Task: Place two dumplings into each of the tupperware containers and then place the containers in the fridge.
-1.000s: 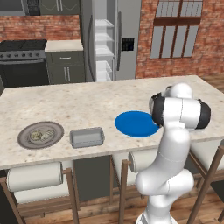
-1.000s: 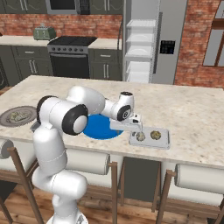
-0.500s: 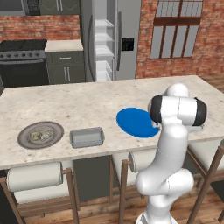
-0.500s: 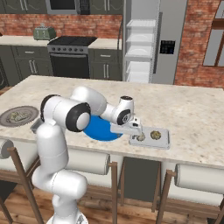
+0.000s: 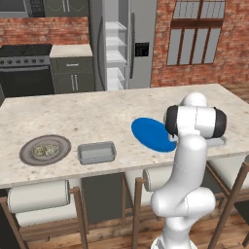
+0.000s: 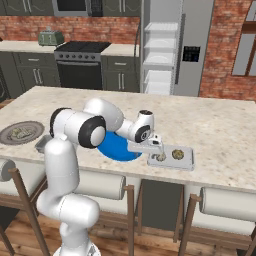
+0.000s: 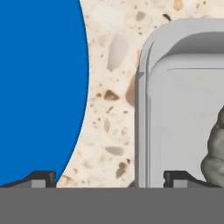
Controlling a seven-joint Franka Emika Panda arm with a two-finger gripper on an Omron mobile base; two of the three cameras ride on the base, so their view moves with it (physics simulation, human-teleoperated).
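gripper (image 6: 156,151): I saw it wide open, gripping nothing, fingers (image 7: 39,178) straddling the tray (image 6: 186,161) rim
tray: at 3 o'clock of blue plate (image 6: 116,147), two dumplings (image 6: 176,154) inside
second tray (image 5: 96,152): at 9 o'clock of plate
fridge (image 5: 119,44): door open, 12 o'clock

The claw (image 6: 158,149) is sinking lower and drawing slightly back toward the near left edge of the tupperware container (image 6: 184,161) over the last second, its wrist dropping closer to the tabletop (image 6: 220,130). In the hand view its fingertips (image 7: 40,178) are now straddling that container's rim.
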